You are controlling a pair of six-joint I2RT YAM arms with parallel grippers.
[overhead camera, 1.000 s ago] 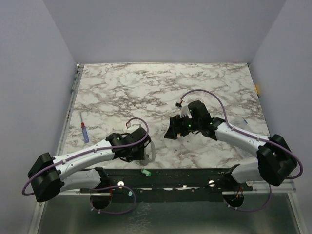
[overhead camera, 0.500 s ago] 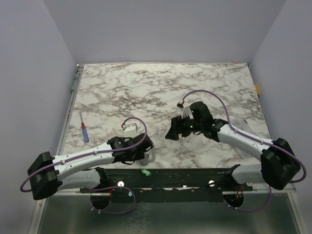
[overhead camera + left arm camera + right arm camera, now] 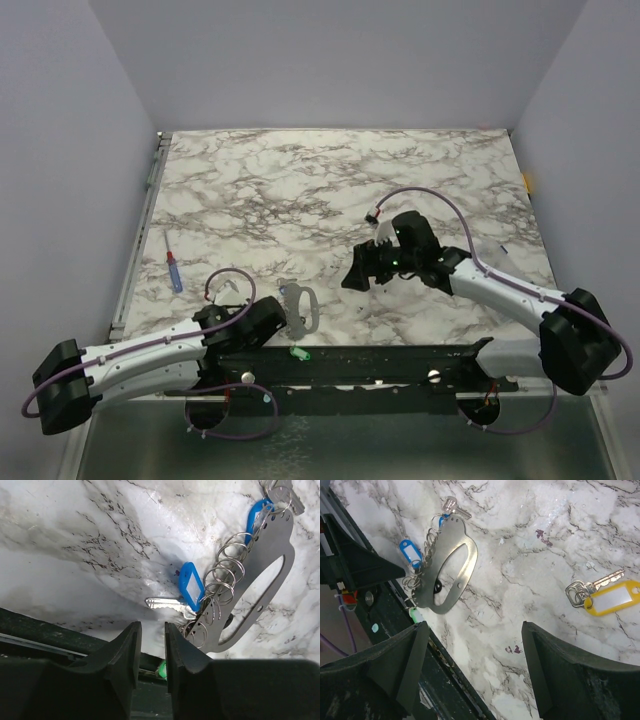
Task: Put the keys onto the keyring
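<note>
One left gripper [image 3: 151, 628], now clear of the keyring [image 3: 281, 537].

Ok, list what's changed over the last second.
The left end effector pulled back toward its base and no longer covers the keyring plate, which now lies in plain view; it holds nothing. Whether it gripped the plate before is unclear. The right arm's elbow drifted slightly outward, while the right end effector stayed over the same spot. The red-and-blue stick has not moved.

Keyring [image 3: 277, 540] close ahead of left fingers [image 3: 127, 650]
</note>
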